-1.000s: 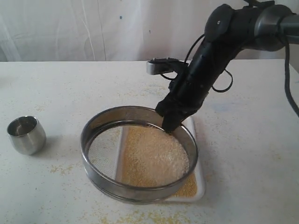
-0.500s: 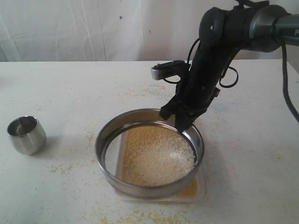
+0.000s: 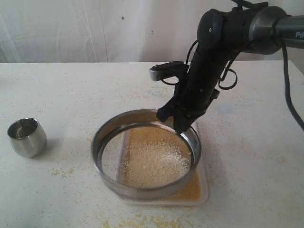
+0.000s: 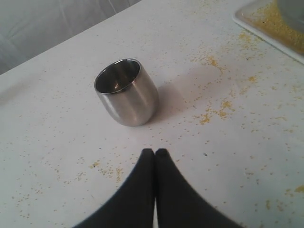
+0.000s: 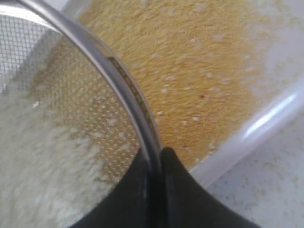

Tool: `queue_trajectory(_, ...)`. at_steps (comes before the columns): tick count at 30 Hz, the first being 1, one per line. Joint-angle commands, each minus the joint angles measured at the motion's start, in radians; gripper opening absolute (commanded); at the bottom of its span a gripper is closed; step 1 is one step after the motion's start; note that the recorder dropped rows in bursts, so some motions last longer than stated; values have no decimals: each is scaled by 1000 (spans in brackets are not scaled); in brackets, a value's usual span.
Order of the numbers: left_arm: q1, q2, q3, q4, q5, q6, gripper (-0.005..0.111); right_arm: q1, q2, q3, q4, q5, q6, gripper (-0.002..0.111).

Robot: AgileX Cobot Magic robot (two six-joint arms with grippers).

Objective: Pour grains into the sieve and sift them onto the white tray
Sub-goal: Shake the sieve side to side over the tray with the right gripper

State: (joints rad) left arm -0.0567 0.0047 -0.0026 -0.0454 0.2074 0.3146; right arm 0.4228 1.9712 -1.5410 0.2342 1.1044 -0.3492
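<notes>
Sieve mouth-up over white tray

The right arm is made of rounded matte-black segments joined to a glossy dark-grey cylindrical link with white lettering (only a couple of characters show at the frame edge). Thin black cables loop beside it, and a small silver-grey box juts out near its wrist. The right gripper and left gripper have smooth black fingers tapering to rounded tips.
</notes>
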Motion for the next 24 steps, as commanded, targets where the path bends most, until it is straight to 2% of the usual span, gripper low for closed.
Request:
queue_trajectory(1, -4, -5, 3, -6, 1, -1, 1, -4, -17, -4, 16, -13, 48, 0)
queue_trajectory(3, -4, -5, 3, -6, 1, -1, 1, -4, -15, -4, 184, 83, -281, 0)
queue_trajectory(4, -4, -5, 3, -6, 1, -1, 1, -4, -15, -4, 159, 61, -256, 0)
queue_trajectory(6, -4, -5, 3, -6, 1, -1, 1, -4, -17, -4, -44, -84, 44, 0)
queue_trajectory(7, -4, -5, 3, -6, 1, -1, 1, -4, -17, -4, -156, -105, 263, 0)
queue_trajectory(8, -4, -5, 3, -6, 1, -1, 1, -4, -17, -4, -183, -92, 330, 0)
queue_trajectory(9, -4, -5, 3, -6, 1, -1, 1, 0, -17, -4, -120, -60, 222, 0)
queue_trajectory(11, -4, -5, 3, -6, 1, -1, 1, 5, -15, -4, 115, 65, -192, 0)
queue_trajectory(12, -4, -5, 3, -6, 1, -1, 1, 5, -15, -4, 141, 74, -247, 0)
queue_trajectory(13, -4, -5, 3, -6, 1, -1, 1, 3, -15, -4, 75, 14, -156, 0)
queue_trajectory(14, -4, -5, 3, -6, 1, -1, 1, -2, -18, -4, -43, -76, 24, 0)
queue_trajectory(16, -4, -5, 3, -6, 1, -1, 1, -4, -18, -4, -234, -121, 355, 0)
queue_trajectory(17, -4, -5, 3, -6, 1, -1, 1, -4, -18, -4, -234, -107, 356, 0)
queue_trajectory(20, -4, -5, 3, -6, 1, -1, 1, 6, -18, -4, 122, 65, -212, 0)
queue_trajectory(21, -4, -5, 3, -6, 1, -1, 1, 6, -16, -4, 199, 102, -320, 0)
queue_trajectory(22, -4, -5, 3, -6, 1, -1, 1, 6, -16, -4, 197, 92, -309, 0)
queue_trajectory(24, -4, -5, 3, -6, 1, -1, 1, 4, -18, -4, 13, -71, -34, 0)
